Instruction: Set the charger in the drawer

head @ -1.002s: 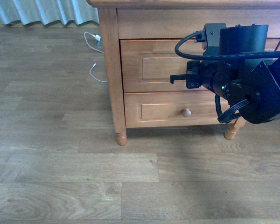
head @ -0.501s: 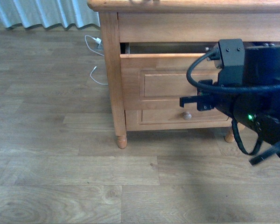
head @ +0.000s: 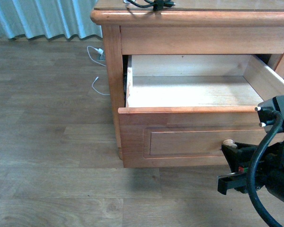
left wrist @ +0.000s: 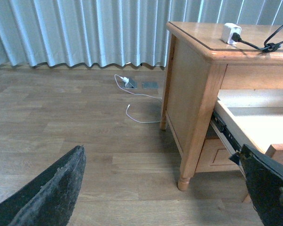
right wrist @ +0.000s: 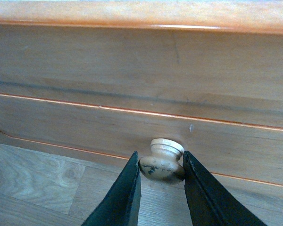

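Note:
The tall honey-coloured drawer (head: pixel 180 127) is pulled far out of the nightstand, and its pale bare-wood inside (head: pixel 189 90) is empty. My right gripper (head: pixel 233 156) is shut on the drawer's round pale knob (head: pixel 228 142); in the right wrist view both fingers press the knob (right wrist: pixel 162 160). The charger (left wrist: pixel 231 33), a white cube with a black cable (left wrist: pixel 269 43), lies on the nightstand top; only its cable (head: pixel 151 4) shows in the front view. My left gripper (left wrist: pixel 160 188) is open and empty, high over the floor, in front of the nightstand and to its left.
A thin white cable (left wrist: pixel 137 101) with a small plug lies on the wood floor by the curtain (left wrist: pixel 85 33). The nightstand's front leg (left wrist: pixel 184 174) shows between my left gripper's fingers in the left wrist view. The shallower drawer (left wrist: pixel 217 157) sits below the open one.
The drawer has slid from shut to far out, pulled by my right gripper on its knob. The right arm moved back and down toward the camera.

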You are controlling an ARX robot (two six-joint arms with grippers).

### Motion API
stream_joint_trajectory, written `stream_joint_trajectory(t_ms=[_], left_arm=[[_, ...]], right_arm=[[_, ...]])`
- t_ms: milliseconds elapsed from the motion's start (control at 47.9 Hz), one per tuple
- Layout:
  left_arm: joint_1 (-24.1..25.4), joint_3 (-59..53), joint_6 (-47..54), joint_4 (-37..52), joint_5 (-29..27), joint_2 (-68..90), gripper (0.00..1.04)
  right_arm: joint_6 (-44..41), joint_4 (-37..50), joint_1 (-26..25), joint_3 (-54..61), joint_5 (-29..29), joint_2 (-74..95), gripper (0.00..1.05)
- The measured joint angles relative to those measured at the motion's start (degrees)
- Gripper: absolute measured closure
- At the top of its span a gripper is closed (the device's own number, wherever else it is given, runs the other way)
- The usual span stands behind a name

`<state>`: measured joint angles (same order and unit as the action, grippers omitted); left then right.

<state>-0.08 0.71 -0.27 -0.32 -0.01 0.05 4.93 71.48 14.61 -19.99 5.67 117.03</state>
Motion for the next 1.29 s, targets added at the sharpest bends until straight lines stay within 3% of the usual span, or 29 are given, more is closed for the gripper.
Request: stream_joint_trajectory(t_ms=[251,438,856,1002,1127,1295], left_arm=[[0.0,0.0,0.0,0.0,0.0,0.0,0.06],[0.0,0.0,0.0,0.0,0.0,0.0,0.06],[0.02,0.0,0.0,0.0,0.0,0.0,0.06],[0.02,0.0,0.0,0.0,0.0,0.0,0.06],[0.0,0.0,0.0,0.0,0.0,0.0,0.06],[0.0,0.0,0.0,0.0,0.0,0.0,0.06]], right_arm=[[-0.87,-4.11,-2.05,2.91,3.45,-5.95,0.37],[-3.17,-20.09,-5.42,2.71,5.44,-24.17,0.06],[-3.74,-48.39,-13.49,0.15,8.33,-60.28,0.08],[-2.95,-57.96,-18.49,1.22,11.45,-73.13,0.08],[-1.53,-62.77,-21.86,3.39,11.45,-80.98,0.08],[-1.18,-62.97,-22.14,3.63,11.41,-82.12,0.08]])
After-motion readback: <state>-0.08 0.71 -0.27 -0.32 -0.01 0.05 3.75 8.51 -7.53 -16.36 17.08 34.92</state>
